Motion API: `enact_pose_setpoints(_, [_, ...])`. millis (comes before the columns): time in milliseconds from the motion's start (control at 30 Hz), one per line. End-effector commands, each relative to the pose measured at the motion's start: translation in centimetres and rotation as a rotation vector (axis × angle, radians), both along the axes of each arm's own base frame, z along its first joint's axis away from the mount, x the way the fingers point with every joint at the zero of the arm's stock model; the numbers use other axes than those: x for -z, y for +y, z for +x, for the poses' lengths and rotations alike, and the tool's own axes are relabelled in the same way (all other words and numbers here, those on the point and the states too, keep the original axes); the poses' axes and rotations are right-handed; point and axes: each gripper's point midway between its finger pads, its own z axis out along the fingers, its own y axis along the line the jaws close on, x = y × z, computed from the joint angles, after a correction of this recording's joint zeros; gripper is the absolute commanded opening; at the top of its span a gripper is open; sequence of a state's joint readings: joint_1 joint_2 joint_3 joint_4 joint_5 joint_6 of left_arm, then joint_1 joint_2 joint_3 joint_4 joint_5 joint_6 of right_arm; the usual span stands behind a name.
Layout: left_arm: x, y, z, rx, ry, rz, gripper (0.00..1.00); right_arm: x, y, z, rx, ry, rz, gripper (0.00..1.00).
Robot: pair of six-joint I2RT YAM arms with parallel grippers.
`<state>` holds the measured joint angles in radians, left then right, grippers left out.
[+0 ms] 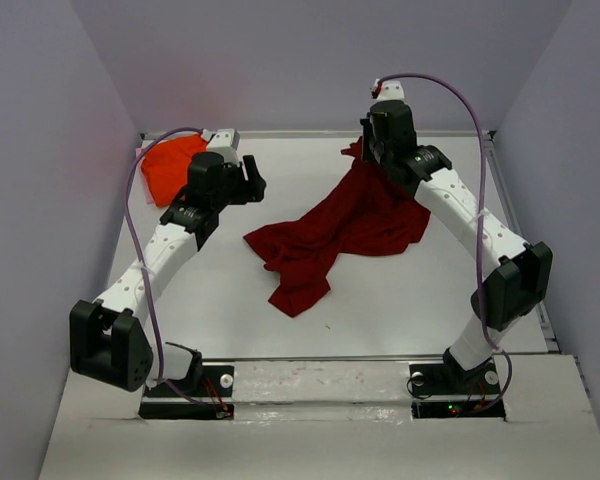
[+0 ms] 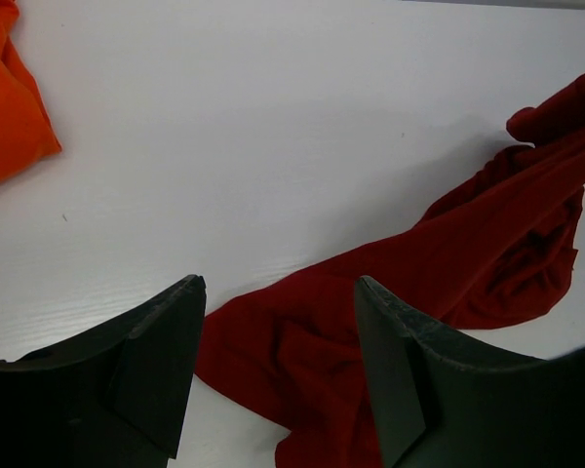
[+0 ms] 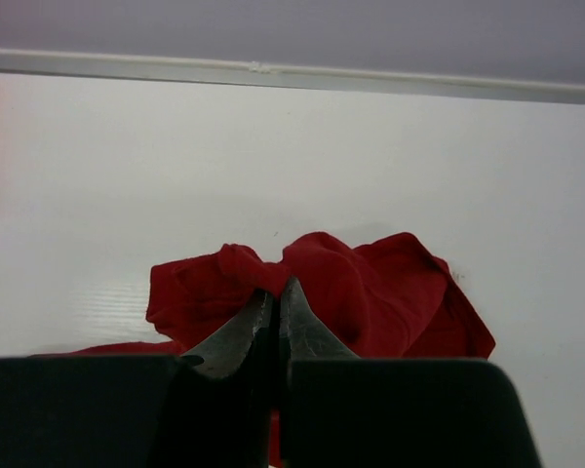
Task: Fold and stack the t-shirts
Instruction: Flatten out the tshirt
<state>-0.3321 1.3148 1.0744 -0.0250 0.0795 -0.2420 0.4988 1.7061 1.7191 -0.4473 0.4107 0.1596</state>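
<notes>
**Item 1:** dark crimson cloth t-shirt (image 1: 330, 235). It lies crumpled and unfolded across the middle of the white table (image 1: 210, 300). One end trails toward the near edge. The far right end is drawn up into a peak, where it is held. No sleeve or hem can be told apart in the bunching.

**Item 2:** bright orange cloth t-shirt (image 1: 170, 165). It sits folded into a rough rectangle at the far left corner of the table, well apart from the crimson one. Nothing touches it.

**Item 3:** right gripper (image 3: 279, 290). The jaws are closed, pinching a fold of the crimson shirt at its far end. In the wrist view the cloth puckers right at the fingertips.

**Item 4:** left gripper (image 2: 280, 283). The jaws stand wide apart and hold nothing. It hovers above bare table between the two shirts and is pointed toward the crimson shirt's near-left part.

**Step in hand:** by appearance, this is the spreading of the crimson shirt, which has to come before any fold. Only the orange shirt is folded so far and no stack exists, so the task looks to be partway done.

**Next move calls for:** the left gripper likely needs to come down on a free edge or corner opposite the held end. It should close on a single layer, so that the two arms can pull the cloth taut and lay it flat. Catching several layers at once would probably leave the bunching in place.
</notes>
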Motion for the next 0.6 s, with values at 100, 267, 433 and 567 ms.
enact_pose_setpoints(100, [3.7, -2.1, 1.0, -0.017, 0.115, -0.024, 0.71, -5.3, -2.6, -1.4, 0.068, -0.12, -0.016, 0.0])
enact_pose_setpoints(267, [9.4, -5.6, -0.9, 0.016, 0.339, -0.102, 0.69, -6.3, -3.2, -1.5, 0.088, -0.141, -0.033, 0.0])
enact_pose_setpoints(433, [14.5, -4.9, -2.9, -0.066, 0.422, -0.203, 0.67, -6.5, -3.3, -1.7, 0.086, -0.144, -0.029, 0.0])
enact_pose_setpoints(567, [14.3, -3.3, -2.8, -0.134, 0.386, -0.186, 0.67, -5.5, -3.2, -1.7, 0.081, -0.125, -0.039, 0.0])
